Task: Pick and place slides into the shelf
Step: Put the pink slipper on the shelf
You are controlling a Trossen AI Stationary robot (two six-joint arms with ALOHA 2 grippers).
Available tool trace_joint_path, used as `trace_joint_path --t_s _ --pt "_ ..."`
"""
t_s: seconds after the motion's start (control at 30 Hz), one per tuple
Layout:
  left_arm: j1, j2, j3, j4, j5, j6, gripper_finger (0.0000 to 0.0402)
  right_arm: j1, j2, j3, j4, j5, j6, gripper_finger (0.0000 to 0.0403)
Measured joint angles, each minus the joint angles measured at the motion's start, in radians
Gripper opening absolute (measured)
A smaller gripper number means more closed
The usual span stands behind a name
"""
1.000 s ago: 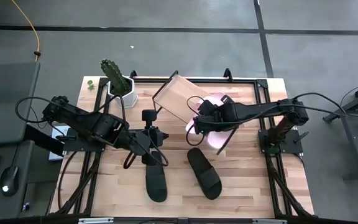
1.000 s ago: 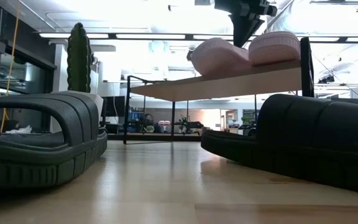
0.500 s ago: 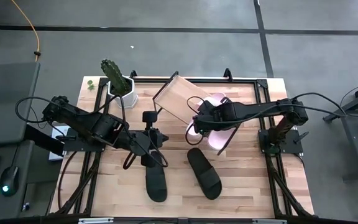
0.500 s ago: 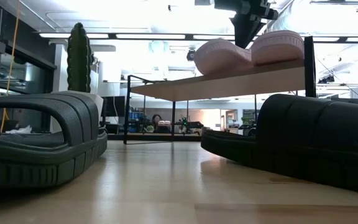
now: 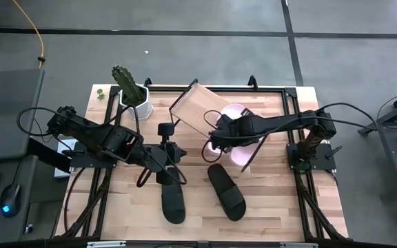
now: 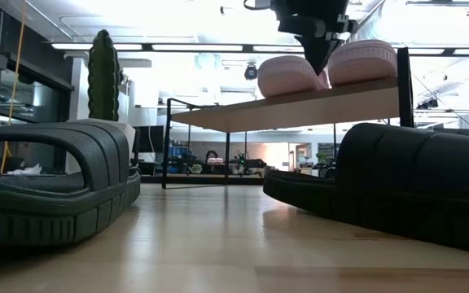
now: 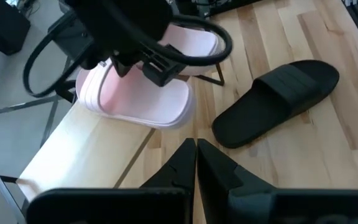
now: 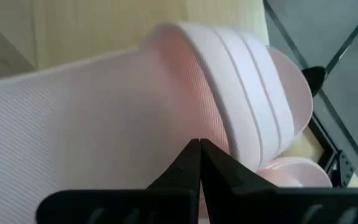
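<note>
Four slides were counted: two pale pink with white edges and two plain black. Both pale pink slides (image 5: 238,131) lay side by side on the slanted light-wood shelf board (image 5: 197,107), at the end of the shelf nearer the right arm, their long axes crossing the board's width; which way their toes pointed could not be told. The first plain black slide (image 5: 226,191) lay flat on the wooden tabletop (image 5: 267,207) in front of the shelf, its long axis diagonal, the strap end farther from the shelf. The second plain black slide (image 5: 172,200) lay beside it, on the side toward the left arm, its long axis running straight away from the shelf.

The right arm was stretched across to the shelf, the right gripper (image 5: 216,138) poised above the pink slide nearer the shelf's middle (image 7: 135,99), fingers pressed together and holding nothing. The left arm reached in high beside the shelf, the left gripper (image 5: 174,169) well above the second black slide, fingers likewise together and empty.

One potted green cactus (image 5: 126,83) stood at the shelf's far end
</note>
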State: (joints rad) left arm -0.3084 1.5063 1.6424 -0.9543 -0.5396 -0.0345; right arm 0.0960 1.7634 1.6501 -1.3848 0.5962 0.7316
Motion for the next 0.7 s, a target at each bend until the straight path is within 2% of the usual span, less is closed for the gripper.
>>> trace_joint_path --t_s 0.27,0.53,0.7 --pt "0.0 0.0 0.0 0.0 0.001 0.0 0.0005 0.0 -0.001 0.001 0.004 0.001 -0.006 0.0" --pt "0.0 0.0 0.0 0.0 0.001 0.0 0.0005 0.001 -0.002 0.003 -0.13 -0.004 0.115 0.0" --pt "0.0 0.0 0.0 0.0 0.001 -0.001 0.0005 0.011 -0.003 0.003 -0.09 0.0 0.076 0.0"
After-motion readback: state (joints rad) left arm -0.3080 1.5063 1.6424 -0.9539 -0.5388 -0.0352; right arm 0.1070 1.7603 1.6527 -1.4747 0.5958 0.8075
